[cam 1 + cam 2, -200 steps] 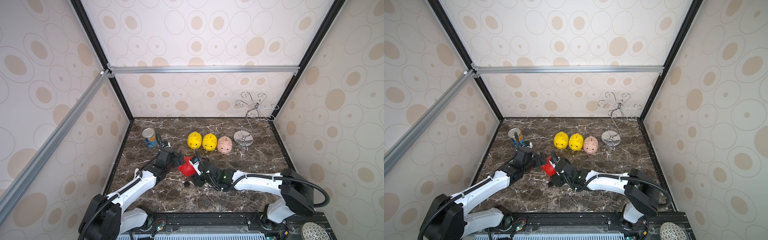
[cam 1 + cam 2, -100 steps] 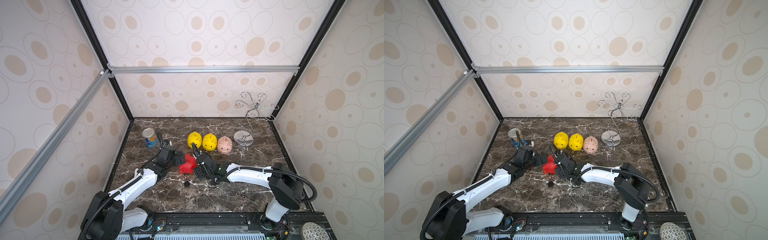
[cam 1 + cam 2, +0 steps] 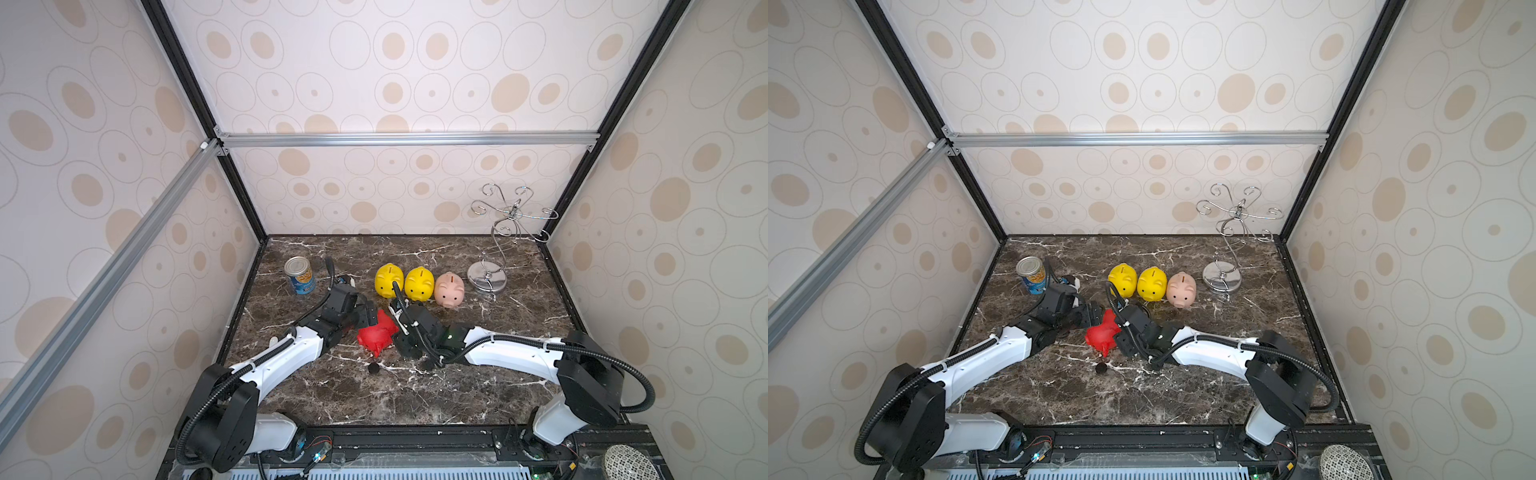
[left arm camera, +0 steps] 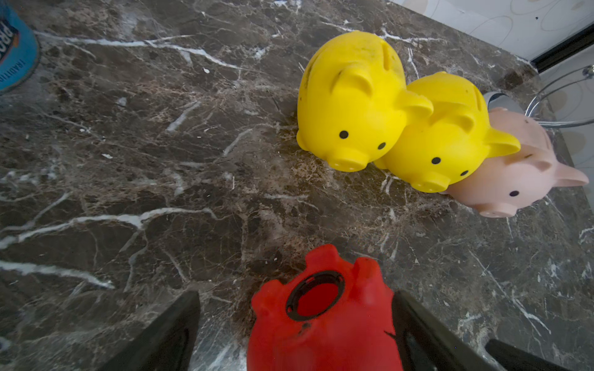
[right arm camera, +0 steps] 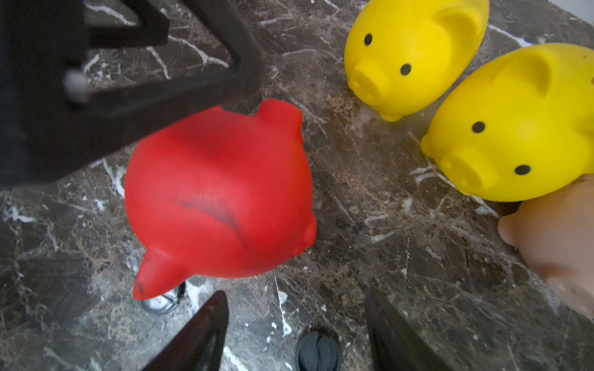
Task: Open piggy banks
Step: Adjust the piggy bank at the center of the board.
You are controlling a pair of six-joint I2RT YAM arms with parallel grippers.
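The red piggy bank (image 3: 376,338) lies tipped over near the middle of the marble worktop (image 3: 415,395). Well to its left and further back stands a blue-labelled tin can (image 3: 300,276). Just in front of it a small black plug (image 3: 374,368) lies flat on the stone. Behind it and to its right, three more stand upright in a tight row with their snouts toward it: the left yellow piggy bank (image 3: 389,280), the right yellow piggy bank (image 3: 419,283) and the pink piggy bank (image 3: 449,289). Further right, well apart from it, is a chrome wire stand (image 3: 488,280).

The left arm reaches in low from the red piggy bank's left, with its wrist close behind that side. The right arm stretches low from the right, its wrist just beside the opposite flank.

The left gripper (image 4: 295,294) straddles the red piggy bank, whose round belly hole faces the wrist camera and stands open. One of its fingers (image 4: 418,331) lies against the flank, while a strip of worktop shows beside the other, so the piggy bank is not clamped. The right gripper (image 5: 295,292) has its fingers spread and grasps nothing. It points at the stone next to the red piggy bank, with the plug lying between the fingers.
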